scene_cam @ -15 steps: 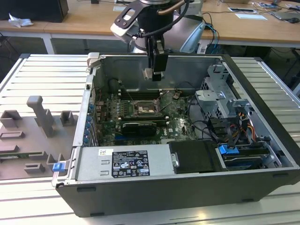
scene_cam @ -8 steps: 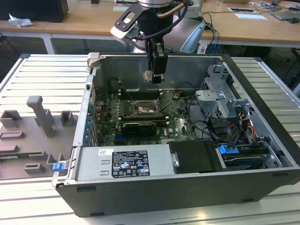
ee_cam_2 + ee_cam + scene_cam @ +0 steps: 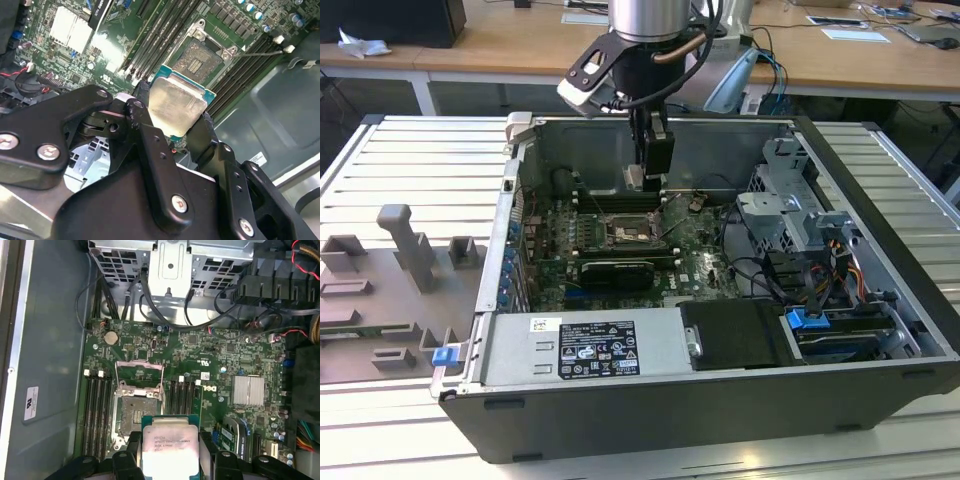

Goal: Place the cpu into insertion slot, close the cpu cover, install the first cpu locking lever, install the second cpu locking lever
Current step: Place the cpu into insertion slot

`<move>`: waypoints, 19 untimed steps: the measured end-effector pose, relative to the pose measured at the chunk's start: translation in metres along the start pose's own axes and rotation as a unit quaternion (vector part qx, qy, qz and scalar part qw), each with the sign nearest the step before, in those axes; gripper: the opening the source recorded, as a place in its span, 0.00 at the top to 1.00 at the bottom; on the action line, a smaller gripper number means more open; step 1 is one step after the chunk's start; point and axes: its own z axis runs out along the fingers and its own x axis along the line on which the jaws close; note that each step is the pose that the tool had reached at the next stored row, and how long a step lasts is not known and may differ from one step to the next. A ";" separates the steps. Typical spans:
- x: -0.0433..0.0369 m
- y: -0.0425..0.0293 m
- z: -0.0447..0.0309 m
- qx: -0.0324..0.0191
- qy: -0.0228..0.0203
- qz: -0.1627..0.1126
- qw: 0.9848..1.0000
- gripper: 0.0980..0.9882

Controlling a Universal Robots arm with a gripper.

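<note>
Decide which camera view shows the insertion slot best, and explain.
The first wrist view: it looks straight down on the insertion slot, though the cpu overlaps one corner. The second wrist view shows it slanted; the exterior view shows it small and far off.

Arm [image 3: 650, 20] pointing down, claw [image 3: 648, 175] clamped on the cpu [image 3: 169, 447]

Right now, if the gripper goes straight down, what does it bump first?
Probably the slot or the board right beside it, and the cpu in the gripper would touch first. Depth is hard to judge.
</note>
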 end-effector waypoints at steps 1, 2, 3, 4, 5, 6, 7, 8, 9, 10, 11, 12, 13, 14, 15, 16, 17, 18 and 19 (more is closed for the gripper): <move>0.0000 -0.0001 0.0011 0.000 0.000 0.000 1.000 0.50; 0.0000 -0.0002 0.0028 0.000 0.000 0.000 1.000 0.50; 0.0000 -0.0003 0.0036 0.000 0.000 0.000 1.000 0.50; 0.0000 -0.0004 0.0052 0.000 0.000 0.000 1.000 0.50; 0.0000 -0.0005 0.0061 0.000 0.000 0.000 1.000 0.50; 0.0000 -0.0006 0.0074 0.000 0.000 0.000 1.000 0.50; 0.0000 -0.0007 0.0085 0.000 0.000 0.000 1.000 0.50; 0.0000 -0.0008 0.0100 0.000 0.000 0.000 1.000 0.50; 0.0001 -0.0009 0.0113 0.000 0.000 0.000 1.000 0.50; 0.0001 -0.0010 0.0121 0.000 0.000 0.000 1.000 0.50; 0.0001 -0.0011 0.0131 0.001 0.000 0.000 1.000 0.50; 0.0001 -0.0011 0.0140 0.001 0.000 0.000 1.000 0.50; 0.0001 -0.0012 0.0152 0.001 0.000 0.000 1.000 0.50; 0.0001 -0.0014 0.0170 0.001 0.000 0.000 1.000 0.50; 0.0001 -0.0015 0.0184 0.001 0.000 0.000 1.000 0.50; 0.0001 -0.0015 0.0194 0.002 0.000 0.000 1.000 0.50; 0.0001 -0.0017 0.0212 0.002 0.000 0.000 1.000 0.50; 0.0001 -0.0018 0.0223 0.002 0.000 0.000 1.000 0.50; 0.0001 -0.0018 0.0233 0.003 0.000 0.000 1.000 0.50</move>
